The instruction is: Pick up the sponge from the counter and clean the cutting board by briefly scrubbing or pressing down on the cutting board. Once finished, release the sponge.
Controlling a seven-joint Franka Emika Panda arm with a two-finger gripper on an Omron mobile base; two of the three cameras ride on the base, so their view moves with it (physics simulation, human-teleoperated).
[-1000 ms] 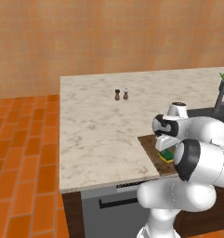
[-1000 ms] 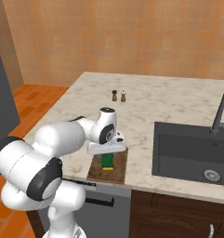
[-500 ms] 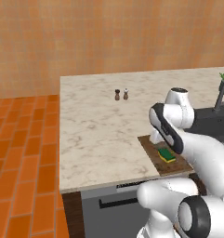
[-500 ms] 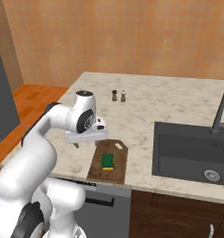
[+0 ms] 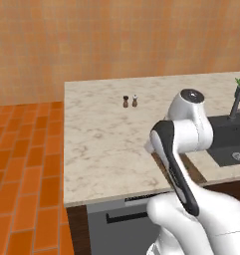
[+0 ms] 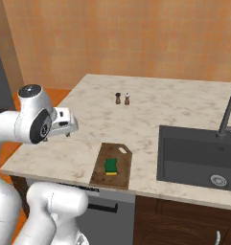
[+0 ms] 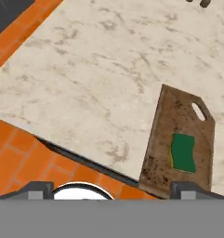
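Observation:
The green and yellow sponge (image 6: pixel 111 166) lies flat on the dark brown cutting board (image 6: pixel 118 152), near the front edge of the marble counter (image 6: pixel 150 112). My gripper (image 6: pixel 64 126) hangs above the counter's front left corner, well to the left of the board and touching nothing. Seen from the hand, the sponge (image 7: pixel 183 152) rests on the board (image 7: pixel 178 121) at the lower right, well below the handle hole. My gripper (image 7: pixel 112 188) is open, its fingertips (image 7: pixel 39 189) spread wide with nothing between them.
Two small shakers (image 6: pixel 122 98) stand mid-counter, also the shakers (image 5: pixel 130 101) in the left base view. A dark sink (image 6: pixel 198 153) with a faucet (image 6: pixel 227 115) lies right of the board. Orange brick floor (image 5: pixel 22 174) runs to the left of the counter.
The gripper has let go of the sponge, risen and swung left, away from the cutting board. The sponge stays lying on the board. The jaws have spread a little wider.

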